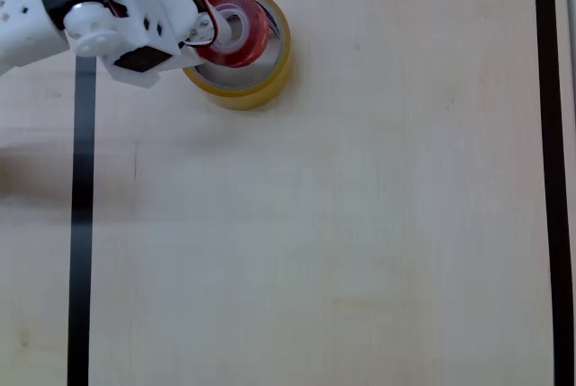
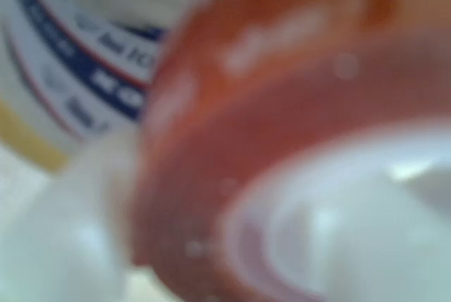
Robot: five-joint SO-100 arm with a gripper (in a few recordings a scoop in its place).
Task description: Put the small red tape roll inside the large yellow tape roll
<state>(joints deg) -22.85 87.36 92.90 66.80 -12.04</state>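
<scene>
Placement is the step in hand, as we judge it: the small red tape roll (image 1: 236, 33) sits within the opening of the large yellow tape roll (image 1: 245, 71) near the top left of the bench (image 1: 342, 206), tilted rather than flat, its white core turned up toward the overhead view. Our hand (image 1: 203, 35) reaches in from the left and appears clamped on the red roll's near wall. In the wrist view the red roll (image 2: 211, 196) is close and blurred, with the yellow roll's printed core (image 2: 84, 70) behind it. To finish well, we should lower until the red roll rests level inside, then part the fingers gently and lift straight up without dragging either roll.
</scene>
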